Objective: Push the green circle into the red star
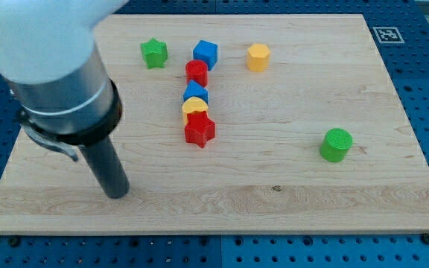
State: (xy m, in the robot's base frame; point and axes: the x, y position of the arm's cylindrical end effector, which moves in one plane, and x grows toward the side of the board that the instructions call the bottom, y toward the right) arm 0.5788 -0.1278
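Camera view: green circle (337,144) far right of my tip (117,193), no pincer; red star (199,130) between.

A single camera looks down at a slant, fairly near, over the whole wooden board (289,186).

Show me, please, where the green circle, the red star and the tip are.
green circle (337,144), camera view, on its top face.
red star (199,130), camera view, on its top face.
my tip (117,193), camera view, on the rod's lower end.
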